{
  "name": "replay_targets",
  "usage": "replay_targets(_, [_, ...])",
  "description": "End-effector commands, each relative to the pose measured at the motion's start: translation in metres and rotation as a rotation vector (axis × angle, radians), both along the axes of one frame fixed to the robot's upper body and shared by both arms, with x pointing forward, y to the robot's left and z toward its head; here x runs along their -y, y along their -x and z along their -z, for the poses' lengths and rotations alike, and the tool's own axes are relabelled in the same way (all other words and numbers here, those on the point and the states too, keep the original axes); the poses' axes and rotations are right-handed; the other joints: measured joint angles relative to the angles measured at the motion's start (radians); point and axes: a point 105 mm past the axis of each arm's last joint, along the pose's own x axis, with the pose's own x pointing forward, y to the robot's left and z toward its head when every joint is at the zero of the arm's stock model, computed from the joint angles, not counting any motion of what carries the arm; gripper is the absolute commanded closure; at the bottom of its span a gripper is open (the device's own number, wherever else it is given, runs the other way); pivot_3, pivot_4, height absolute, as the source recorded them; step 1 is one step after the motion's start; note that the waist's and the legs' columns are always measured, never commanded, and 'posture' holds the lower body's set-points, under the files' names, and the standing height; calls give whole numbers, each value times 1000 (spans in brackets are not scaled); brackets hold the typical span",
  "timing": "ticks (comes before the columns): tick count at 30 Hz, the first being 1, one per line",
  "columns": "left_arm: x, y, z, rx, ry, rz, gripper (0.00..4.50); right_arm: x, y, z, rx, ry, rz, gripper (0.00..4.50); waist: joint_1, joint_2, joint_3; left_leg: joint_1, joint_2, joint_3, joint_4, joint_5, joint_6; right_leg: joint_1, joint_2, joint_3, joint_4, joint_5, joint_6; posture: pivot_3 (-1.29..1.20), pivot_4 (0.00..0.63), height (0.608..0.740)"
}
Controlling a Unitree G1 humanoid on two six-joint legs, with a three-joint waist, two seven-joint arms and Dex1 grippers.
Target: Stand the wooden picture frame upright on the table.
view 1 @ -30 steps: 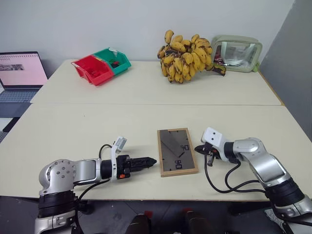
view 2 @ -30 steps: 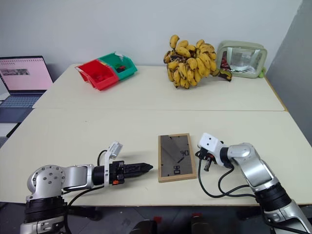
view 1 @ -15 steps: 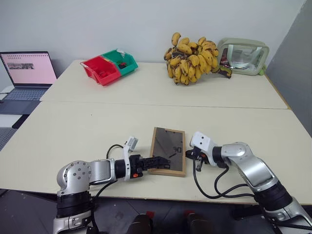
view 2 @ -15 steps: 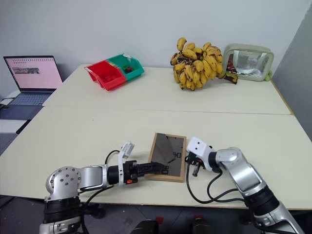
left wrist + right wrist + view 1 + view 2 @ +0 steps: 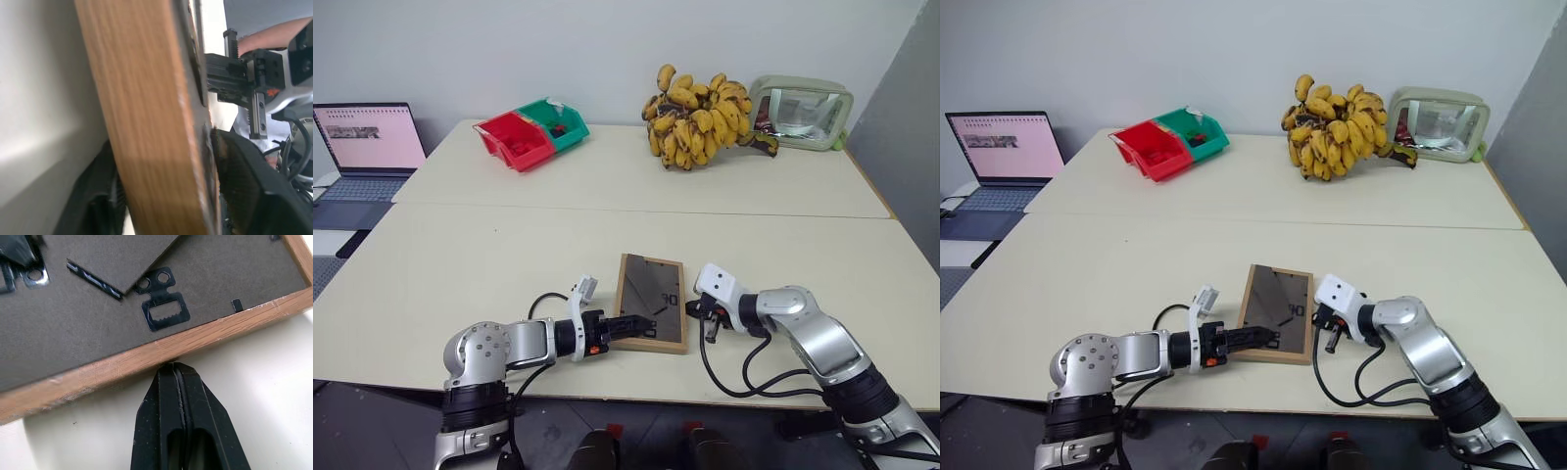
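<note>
wooden picture frame (image 5: 651, 314) lies back-up on the table (image 5: 460, 264), near the front edge at roughly 6 o'clock of the tabletop, short side toward the robot and slightly skewed.

left gripper (image 5: 628, 326) comes in from 9 o'clock at the frame's near-left corner. in the left wrist view the wood rail sits between the two black fingers (image 5: 249, 191), one on the back-panel side, one under the rail. looks like a straddle of the rail, but whether it is clamped tight i cannot tell.

right gripper (image 5: 175, 377) is fully closed with nothing in it, its tip butted against the outer edge of the right rail at 3 o'clock, acting as a backstop.

my read on doing this step well: get a firm pinch on the rail before lifting, keep the right tip pressed so the frame can't slide, then lift by the left rail.

frame: light oak-toned rails, dark grey backing, folded easel leg, sawtooth hanger (image 5: 165, 312) and small turn clips. picture side is face down, unseen.
</note>
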Motion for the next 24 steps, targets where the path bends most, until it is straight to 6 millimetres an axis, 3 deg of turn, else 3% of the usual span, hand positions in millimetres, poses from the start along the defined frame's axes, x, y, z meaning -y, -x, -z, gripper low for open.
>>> replay_targets(1, [7,-5,-7,61,-16,10,2983,4,-4,-9,31,-10,6,4500,0,0,0,0,0,0,0,0,0,0,0,0,0,0,0,0,150,740])
replay_targets(3, [5,-11,-17,87,15,-17,3238,17,-10,-13,44,4,29,4500,0,0,0,0,0,0,0,0,0,0,0,0,0,0,0,0,150,740])
replay_targets(7, [2,-22,-35,149,50,-67,3275,48,-27,-33,79,18,100,4500,0,-2,1,-1,0,0,0,0,0,-1,0,0,0,0,0,0,150,740])
replay_targets(10, [0,-29,-53,239,61,-82,3275,61,-37,-58,54,-86,168,4079,-2,-4,3,-2,0,0,0,0,0,-2,0,0,0,0,1,0,150,740])
replay_targets(14, [-7,-37,-81,427,14,-82,3275,58,-42,-106,-87,-413,197,3177,-10,-5,5,-3,1,1,0,0,0,-3,1,1,0,3,-4,0,150,740])
replay_targets(17, [-13,-42,-90,494,15,-106,3275,52,-36,-125,-114,-495,136,2442,-8,-5,5,-4,1,1,-1,0,0,-6,4,1,0,4,-5,0,150,740])
replay_targets(20, [-25,-55,-104,600,-36,-180,3275,30,-30,-174,-68,-638,-30,1833,-9,-4,7,-5,1,2,-2,0,0,-6,4,1,0,4,-5,0,150,740])
replay_targets(24, [-27,-55,-121,685,-12,-202,3275,6,-35,-188,-36,-667,-107,824,-6,-4,8,-6,1,3,-2,0,0,-8,4,2,0,4,-5,0,150,740])
